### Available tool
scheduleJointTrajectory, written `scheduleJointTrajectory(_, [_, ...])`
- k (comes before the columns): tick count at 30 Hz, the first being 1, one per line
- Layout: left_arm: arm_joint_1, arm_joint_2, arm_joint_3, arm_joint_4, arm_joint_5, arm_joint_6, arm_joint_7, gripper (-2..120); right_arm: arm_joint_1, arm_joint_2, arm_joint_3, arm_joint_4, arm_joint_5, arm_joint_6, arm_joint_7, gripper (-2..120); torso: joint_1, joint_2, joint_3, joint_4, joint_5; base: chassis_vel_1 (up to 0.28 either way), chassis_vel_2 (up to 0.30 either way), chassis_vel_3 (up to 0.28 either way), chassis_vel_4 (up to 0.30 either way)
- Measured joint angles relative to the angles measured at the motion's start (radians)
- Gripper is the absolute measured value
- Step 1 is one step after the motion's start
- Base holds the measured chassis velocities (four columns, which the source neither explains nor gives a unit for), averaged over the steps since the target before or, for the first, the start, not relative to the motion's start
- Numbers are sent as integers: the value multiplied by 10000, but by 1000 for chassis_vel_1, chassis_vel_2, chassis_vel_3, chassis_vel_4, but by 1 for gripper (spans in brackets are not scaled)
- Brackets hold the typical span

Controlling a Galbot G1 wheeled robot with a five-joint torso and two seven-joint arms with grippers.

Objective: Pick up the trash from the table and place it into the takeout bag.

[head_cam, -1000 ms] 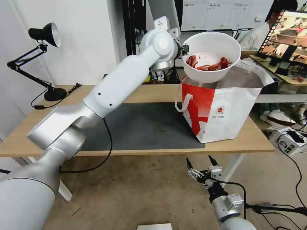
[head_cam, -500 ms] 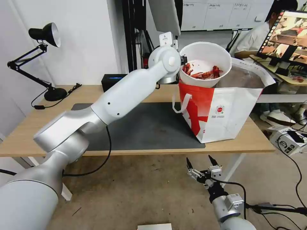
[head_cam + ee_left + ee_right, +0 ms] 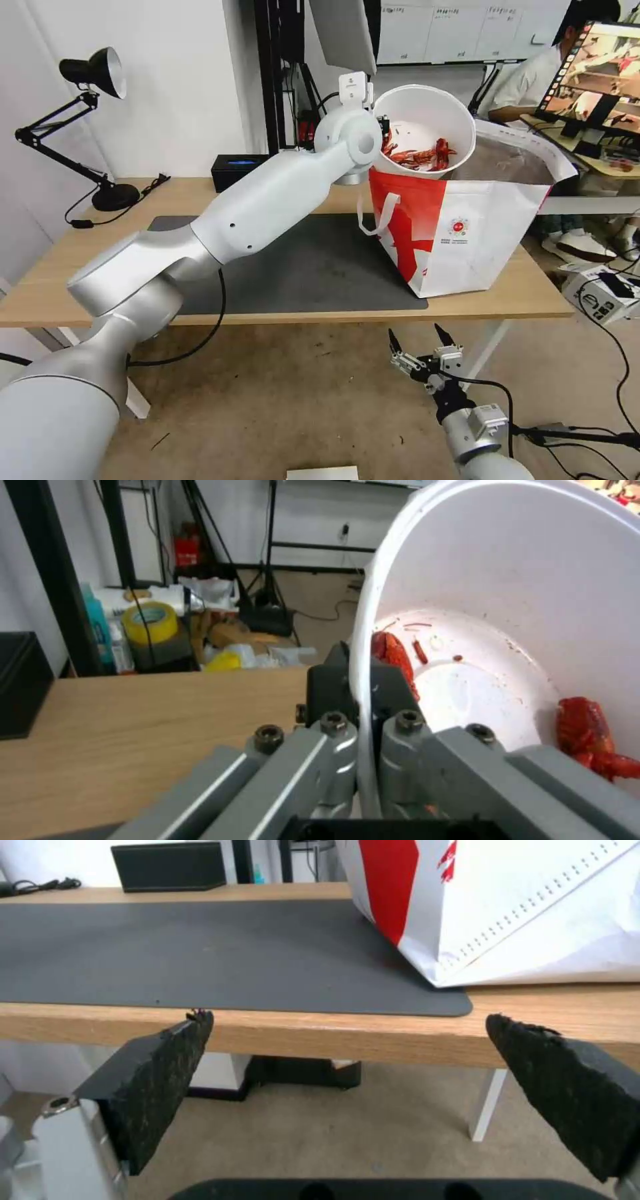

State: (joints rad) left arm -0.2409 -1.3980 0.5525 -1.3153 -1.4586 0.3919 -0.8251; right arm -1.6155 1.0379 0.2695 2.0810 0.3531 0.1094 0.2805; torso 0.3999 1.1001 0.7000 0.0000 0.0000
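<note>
Pinching the white bowl [image 3: 423, 127] rim, left gripper [image 3: 360, 700] seemingly just above takeout bag [image 3: 467, 227] mouth; right gripper [image 3: 419, 347] spread, below table [image 3: 533, 293] edge

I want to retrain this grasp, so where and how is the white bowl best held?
By its thin rim, probably on the side facing the left arm, one finger inside and one outside. The bowl is wide and smooth-walled, so only the rim fits between the fingers. The left gripper holds it that way over the bag.
</note>
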Motion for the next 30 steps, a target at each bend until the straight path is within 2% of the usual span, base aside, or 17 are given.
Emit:
scheduleJointTrajectory(8, [3, 288, 357, -343, 288, 73, 196, 0, 0, 0, 0, 0, 0, 0, 0, 100, 0, 0, 0, 1, -1, 0, 0, 0, 0])
scheduleJointTrajectory(21, [-104, 378, 689, -520, 758, 250, 510, 0, 0, 0, 0, 0, 0, 0, 0, 100, 0, 0, 0, 0, 0, 0, 0, 0, 0])
scheduleJointTrajectory(30, [-193, 116, 492, -161, 852, -49, 503, 0, 0, 0, 0, 0, 0, 0, 0, 100, 1, 0, 0, 0, 0, 0, 0, 0, 0])
